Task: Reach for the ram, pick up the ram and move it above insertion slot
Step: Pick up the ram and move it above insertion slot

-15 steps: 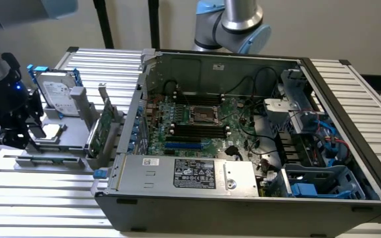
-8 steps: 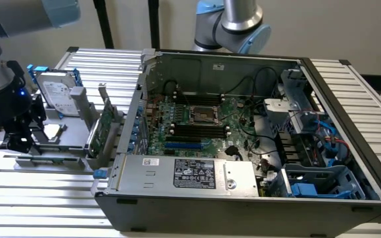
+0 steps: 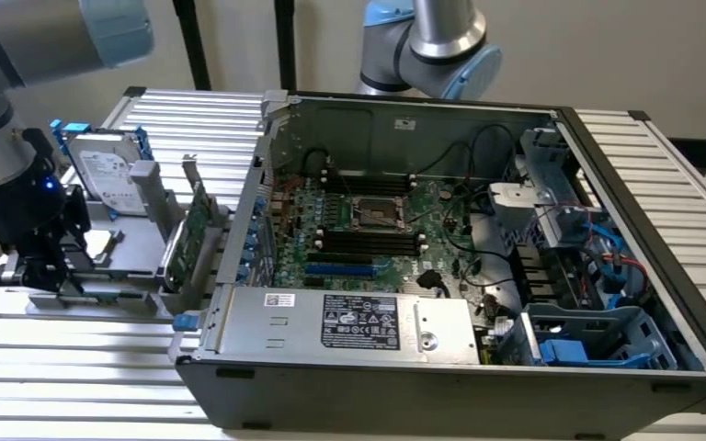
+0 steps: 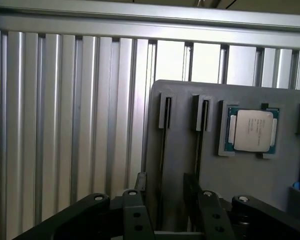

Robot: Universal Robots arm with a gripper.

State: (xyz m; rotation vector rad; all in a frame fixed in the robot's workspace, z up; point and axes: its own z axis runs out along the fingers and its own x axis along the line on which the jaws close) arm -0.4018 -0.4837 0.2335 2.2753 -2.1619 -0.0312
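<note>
Hanging low over a flat grey plastic tray (image 4: 180,150), the arm's black two-fingered gripper (image 4: 165,179) is spread wide, its fingers (image 4: 141,182) apart and gripping nothing. The ram (image 4: 162,150) shows as a thin dark strip seen edge-on. It stands in a narrow slotted holder on the tray and runs into the gap between the fingers, with a sliver of space on either side; its chips cannot be made out from this angle. A second strip (image 4: 199,150) of the same kind stands just beside it, close along the outside of one finger. Farther along the tray lies a square silver-capped processor chip (image 4: 252,129). In the exterior view the gripper (image 3: 37,274) sits at the tray's end toward that view's left, near an upright silver hard drive (image 3: 106,175) in blue rails. A tall green card (image 3: 187,241) with a metal bracket and the side wall of the open black computer case (image 3: 451,395) stand between the tray and the green motherboard (image 3: 433,207), where the long black insertion slots (image 3: 366,241) lie. Everything rests on a ribbed aluminium table (image 3: 84,367).
</note>
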